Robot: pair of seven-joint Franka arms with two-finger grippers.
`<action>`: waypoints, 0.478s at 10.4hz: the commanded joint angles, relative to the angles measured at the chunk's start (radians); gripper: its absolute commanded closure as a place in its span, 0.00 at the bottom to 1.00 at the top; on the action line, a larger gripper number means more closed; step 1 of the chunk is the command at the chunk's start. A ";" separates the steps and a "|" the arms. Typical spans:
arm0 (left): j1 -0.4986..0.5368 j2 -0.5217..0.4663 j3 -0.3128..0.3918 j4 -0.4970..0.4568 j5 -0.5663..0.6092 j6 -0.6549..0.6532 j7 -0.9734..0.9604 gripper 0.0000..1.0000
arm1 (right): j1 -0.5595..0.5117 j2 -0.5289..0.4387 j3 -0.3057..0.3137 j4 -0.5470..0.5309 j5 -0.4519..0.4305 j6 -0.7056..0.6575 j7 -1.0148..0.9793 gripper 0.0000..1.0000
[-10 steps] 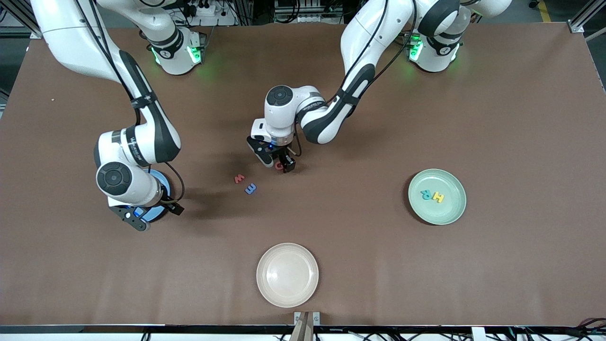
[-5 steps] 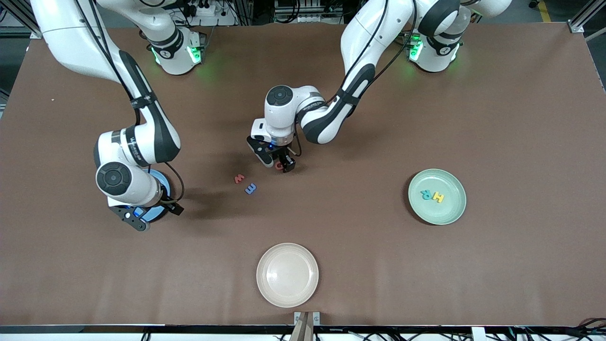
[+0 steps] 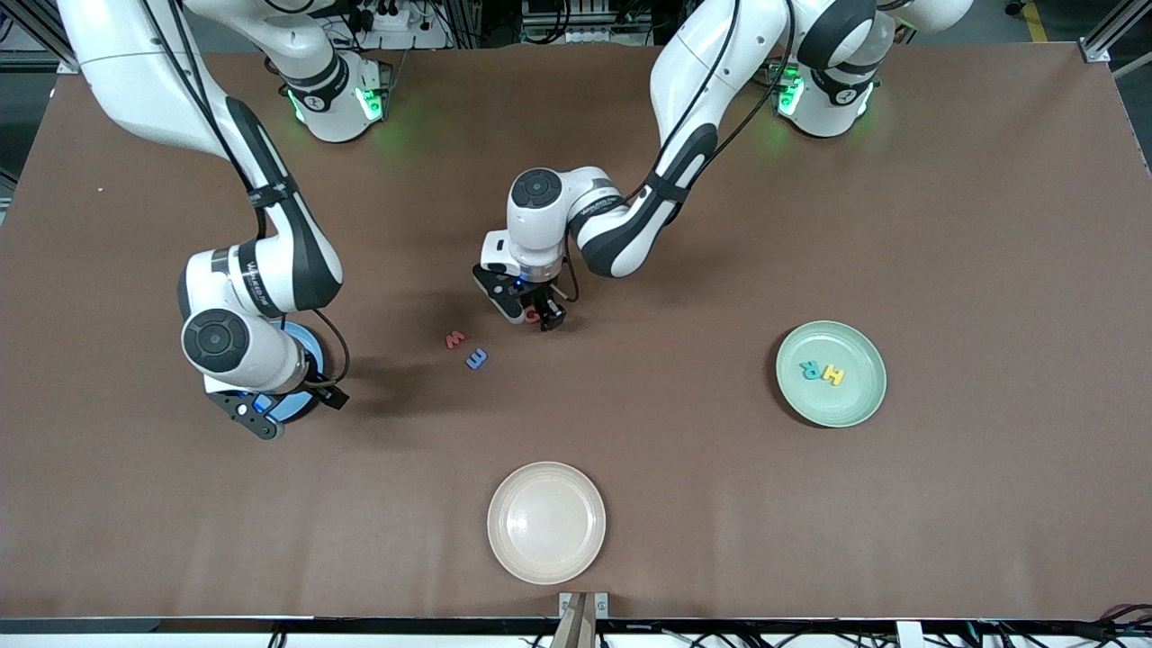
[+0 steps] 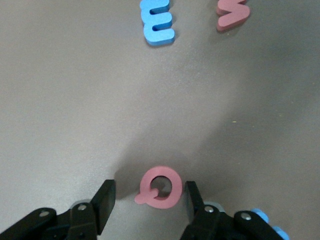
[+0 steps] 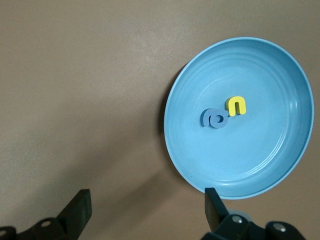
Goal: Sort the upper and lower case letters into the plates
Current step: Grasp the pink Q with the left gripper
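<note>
My left gripper (image 3: 533, 315) is low over the middle of the table, open, with a red letter Q (image 4: 161, 186) lying on the table between its fingers (image 4: 104, 200), close to one of them. A blue letter (image 3: 477, 358) and a red w (image 3: 455, 339) lie just beside it, toward the right arm's end; both also show in the left wrist view, blue (image 4: 158, 22) and red (image 4: 233, 12). My right gripper (image 5: 146, 207) is open and empty over the blue plate's (image 5: 260, 75) edge; the plate holds a blue letter (image 5: 215, 118) and a yellow n (image 5: 236, 105). The mint plate (image 3: 855, 346) holds a teal R (image 3: 811, 369) and a yellow H (image 3: 833, 374).
A cream-white plate (image 3: 546, 522) sits near the table's front edge, nearer the front camera than the loose letters. The right arm's wrist hides most of the blue plate (image 3: 304, 340) in the front view. The table is a plain brown surface.
My left gripper and wrist have shifted very slightly toward the left arm's end of the table. The right arm and the letters have not moved.
</note>
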 commanded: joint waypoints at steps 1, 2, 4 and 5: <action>-0.001 -0.004 0.031 -0.024 -0.042 0.008 0.037 0.37 | -0.009 0.003 0.007 0.005 0.014 0.003 0.005 0.00; -0.001 -0.001 0.031 -0.024 -0.059 0.008 0.037 0.40 | -0.009 0.003 0.007 0.007 0.014 0.003 0.005 0.00; -0.002 0.000 0.031 -0.024 -0.067 0.008 0.036 0.43 | -0.009 0.009 0.005 0.007 0.012 0.003 0.005 0.00; -0.002 0.002 0.031 -0.024 -0.073 0.008 0.034 0.43 | -0.008 0.011 0.005 0.008 0.012 0.003 0.005 0.00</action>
